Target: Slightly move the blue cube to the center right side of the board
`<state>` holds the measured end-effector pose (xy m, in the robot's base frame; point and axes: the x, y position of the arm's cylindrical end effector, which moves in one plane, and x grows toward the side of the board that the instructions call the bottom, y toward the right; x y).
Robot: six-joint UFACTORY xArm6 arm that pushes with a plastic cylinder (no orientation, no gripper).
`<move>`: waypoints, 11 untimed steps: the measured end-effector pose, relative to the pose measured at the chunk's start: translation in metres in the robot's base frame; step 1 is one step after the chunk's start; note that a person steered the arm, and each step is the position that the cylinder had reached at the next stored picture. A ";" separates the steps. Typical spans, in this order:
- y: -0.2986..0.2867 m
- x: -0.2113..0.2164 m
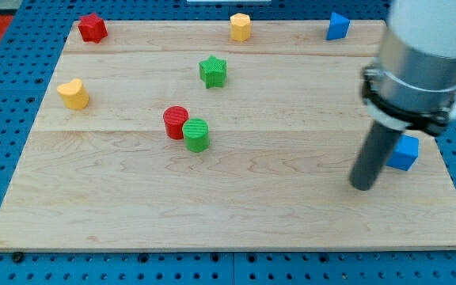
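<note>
My tip beside blue cube

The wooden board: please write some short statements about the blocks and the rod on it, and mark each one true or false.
1. My tip is just left of the blue cube. True.
2. The red cylinder and green cylinder touch. True.
3. The green star-shaped block lies at the wooden board's bottom edge. False: it lies in the upper middle.
4. The yellow heart-shaped block is near the right edge. False: near the left.
</note>
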<state>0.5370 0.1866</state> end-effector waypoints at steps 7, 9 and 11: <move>0.059 -0.102; 0.089 -0.079; 0.070 -0.079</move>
<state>0.4579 0.2567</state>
